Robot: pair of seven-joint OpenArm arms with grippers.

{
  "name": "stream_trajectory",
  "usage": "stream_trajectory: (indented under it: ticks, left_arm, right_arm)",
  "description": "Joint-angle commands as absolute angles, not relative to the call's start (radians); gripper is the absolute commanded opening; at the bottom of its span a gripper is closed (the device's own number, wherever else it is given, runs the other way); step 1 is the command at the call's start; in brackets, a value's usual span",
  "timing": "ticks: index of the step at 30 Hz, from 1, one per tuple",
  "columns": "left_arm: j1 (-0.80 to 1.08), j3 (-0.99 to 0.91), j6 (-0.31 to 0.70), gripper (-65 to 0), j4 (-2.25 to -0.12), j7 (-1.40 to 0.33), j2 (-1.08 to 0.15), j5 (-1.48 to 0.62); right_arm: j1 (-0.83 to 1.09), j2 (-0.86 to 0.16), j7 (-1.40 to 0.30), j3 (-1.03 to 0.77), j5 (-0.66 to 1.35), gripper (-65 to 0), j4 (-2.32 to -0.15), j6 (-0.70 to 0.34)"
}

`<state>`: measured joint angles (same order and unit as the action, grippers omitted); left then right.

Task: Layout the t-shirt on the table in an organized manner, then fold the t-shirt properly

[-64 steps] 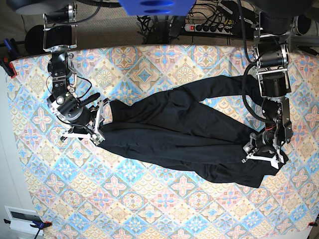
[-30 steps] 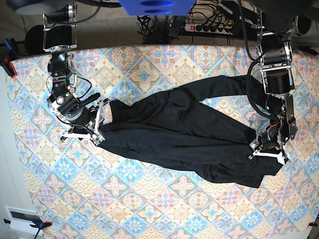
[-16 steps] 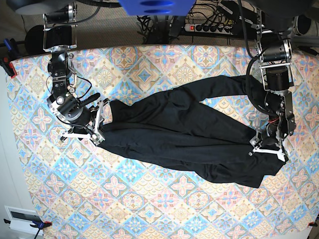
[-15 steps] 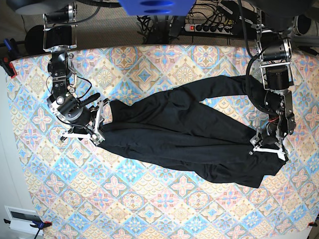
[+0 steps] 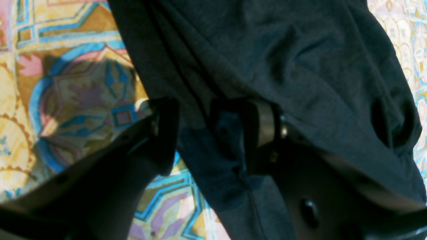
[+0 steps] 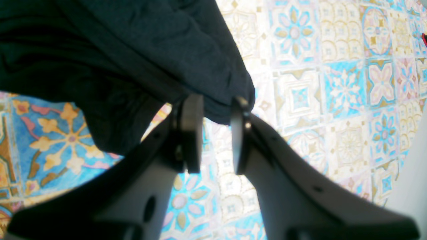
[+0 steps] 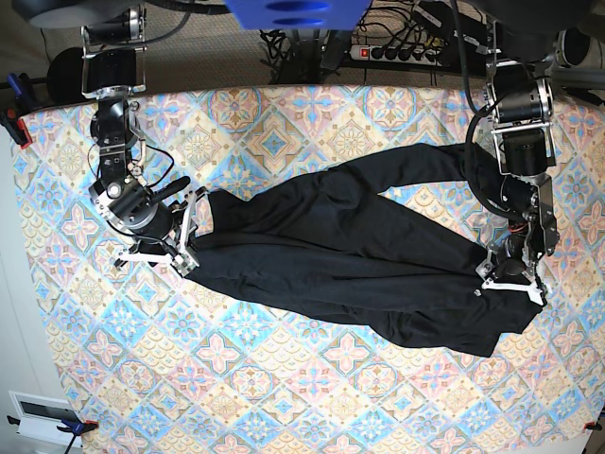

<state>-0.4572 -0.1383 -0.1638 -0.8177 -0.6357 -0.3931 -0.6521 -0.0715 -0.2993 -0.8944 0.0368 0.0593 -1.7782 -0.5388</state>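
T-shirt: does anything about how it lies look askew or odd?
Yes. The t-shirt lies bunched in a diagonal band across the table, creased and overlapping itself, not spread flat.

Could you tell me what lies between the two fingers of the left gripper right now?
In the left wrist view, a fold of the black t-shirt runs between the left gripper fingers, with the patterned table beneath.

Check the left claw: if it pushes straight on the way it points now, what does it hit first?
Likely the t-shirt. The left claw stands open astride a fold of the black cloth, which fills the gap between its fingers; the table lies just beneath, depth unclear.
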Motion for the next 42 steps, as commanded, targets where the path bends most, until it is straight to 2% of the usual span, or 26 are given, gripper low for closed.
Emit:
stream_trajectory:
  ticks: [1,4,10,16,21,28,31,42]
  left_arm:
    - [-0.469,-0.139,-0.168,-36.1,-0.819,-0.661,-0.397,-0.656]
    - [-0.481,-0.139,-0.168,-38.3,-0.819,-0.661,-0.395,-0.654]
    - [-0.492,-0.139,-0.165,-55.1,-0.82,-0.657,-0.394,-0.659]
    - [-0.515,-0.139,-0.163,-64.3,-0.823,-0.662,-0.394,-0.662]
    - [-0.51,-0.143,-0.163,-65.0,-0.849,-0.713,-0.4,-0.665]
    - [-0.421,-0.148,-0.162,-65.0,-1.072,-0.777,-0.403,-0.667]
    - [-0.36,-0.22,-0.162,-65.0,-1.168,-0.814,-0.404,-0.665]
    - [-0.127,-0.4,-0.162,-65.0,-1.455,-0.928,-0.404,-0.665]
  right_arm:
    - [-0.09,-0.309,-0.875,0.028,0.067,-51.3,-1.797,-0.535]
    - [-0.09,-0.309,-0.875,0.028,0.067,-51.3,-1.797,-0.535]
    - [-0.09,-0.309,-0.875,0.028,0.067,-51.3,-1.797,-0.535]
    - [-0.09,-0.309,-0.875,0.028,0.067,-51.3,-1.797,-0.535]
    - [-0.088,-0.308,-0.875,0.028,0.067,-51.3,-1.797,-0.535]
    - [-0.084,-0.292,-0.877,0.036,0.068,-51.3,-1.822,-0.535]
    - [-0.081,-0.277,-0.88,0.039,0.07,-51.3,-1.873,-0.535]
    - [0.125,-0.266,-0.903,0.045,0.071,-51.3,-1.926,-0.535]
